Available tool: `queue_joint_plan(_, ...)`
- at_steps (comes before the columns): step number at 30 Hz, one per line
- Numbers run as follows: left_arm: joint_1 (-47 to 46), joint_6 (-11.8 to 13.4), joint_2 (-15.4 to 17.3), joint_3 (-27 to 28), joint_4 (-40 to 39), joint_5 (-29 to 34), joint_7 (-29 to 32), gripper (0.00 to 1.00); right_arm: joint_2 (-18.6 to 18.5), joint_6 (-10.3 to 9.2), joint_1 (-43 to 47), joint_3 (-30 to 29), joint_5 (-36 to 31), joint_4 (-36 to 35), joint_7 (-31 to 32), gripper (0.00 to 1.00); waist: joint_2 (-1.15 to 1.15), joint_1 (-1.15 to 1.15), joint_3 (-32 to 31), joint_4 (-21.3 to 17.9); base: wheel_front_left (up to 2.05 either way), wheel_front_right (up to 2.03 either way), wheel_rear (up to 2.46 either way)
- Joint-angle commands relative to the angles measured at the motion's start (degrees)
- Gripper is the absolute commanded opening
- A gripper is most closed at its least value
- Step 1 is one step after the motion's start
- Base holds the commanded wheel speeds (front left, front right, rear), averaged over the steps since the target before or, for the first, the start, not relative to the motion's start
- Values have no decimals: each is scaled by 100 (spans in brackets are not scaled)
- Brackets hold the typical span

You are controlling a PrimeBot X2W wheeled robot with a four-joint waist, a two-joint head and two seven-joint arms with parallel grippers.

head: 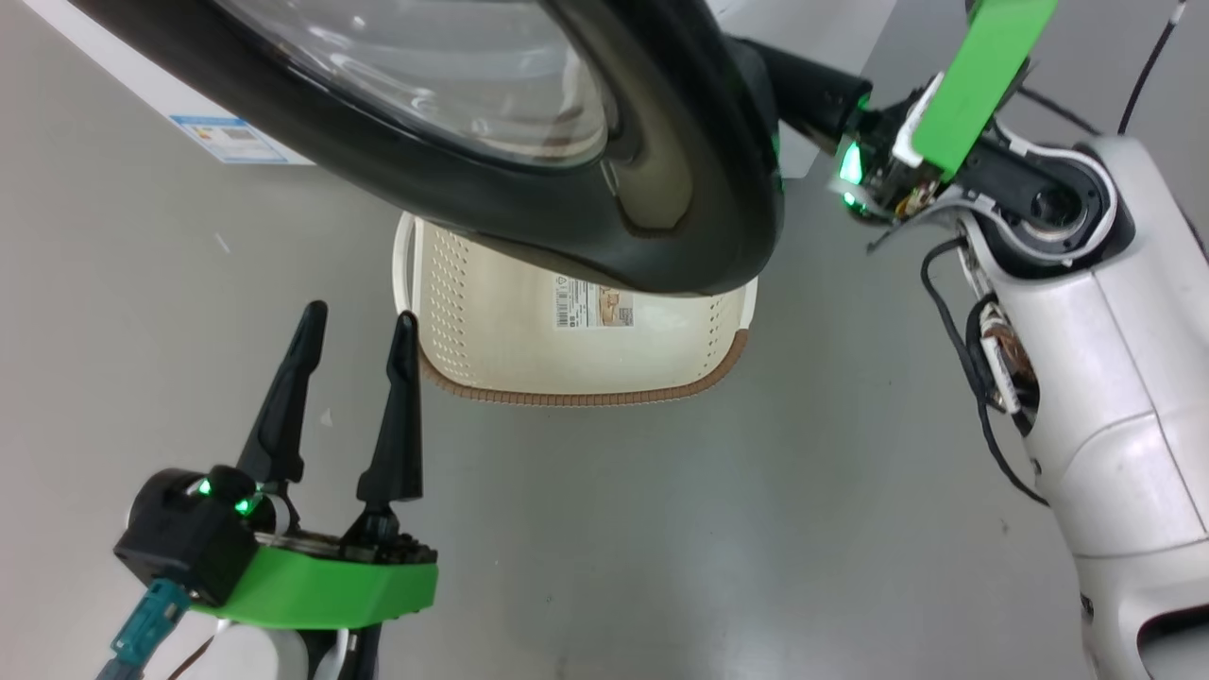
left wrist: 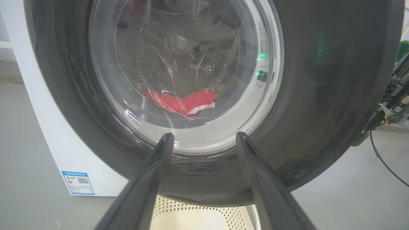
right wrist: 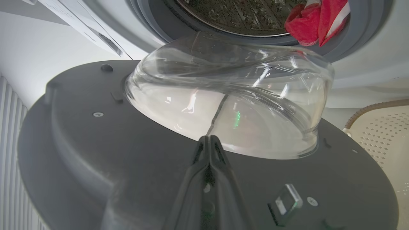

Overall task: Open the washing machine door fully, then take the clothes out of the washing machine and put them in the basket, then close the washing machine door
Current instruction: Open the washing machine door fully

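door (head: pixel 699 189) part open. red clothes (right wrist: pixel 314 22) at drum's (right wrist: pixel 243 16) front lip, judged soft, light, limp; grip a bunched fold. left hand (head: pixel 361 314) spread wide, empty. right hand (right wrist: pixel 209 139) closed, empty, at door's inner face.

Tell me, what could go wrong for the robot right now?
1. The washing machine door is only partly open and hangs over the basket, so the red clothes might hit it instead of dropping in.
2. The right claw is shut at the door's inner side, gripping nothing, so it could slide off.
3. The open left claw sits before the door's outer face and might get bumped.
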Motion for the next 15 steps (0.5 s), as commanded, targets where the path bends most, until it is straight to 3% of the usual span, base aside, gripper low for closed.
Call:
queue_joint_plan(1, -17, 18, 63, 204, -105, 24, -45, 100, 82, 36, 220, 73, 50, -222, 15, 0, 0, 0, -69, 2, 0, 0, 0)
queue_joint_plan(15, 145, 93, 63, 245, 56, -78, -45, 100, -15, 36, 1066, 291, 268, -427, -109, 0, 0, 0, -668, 105, 0, 0, 0)
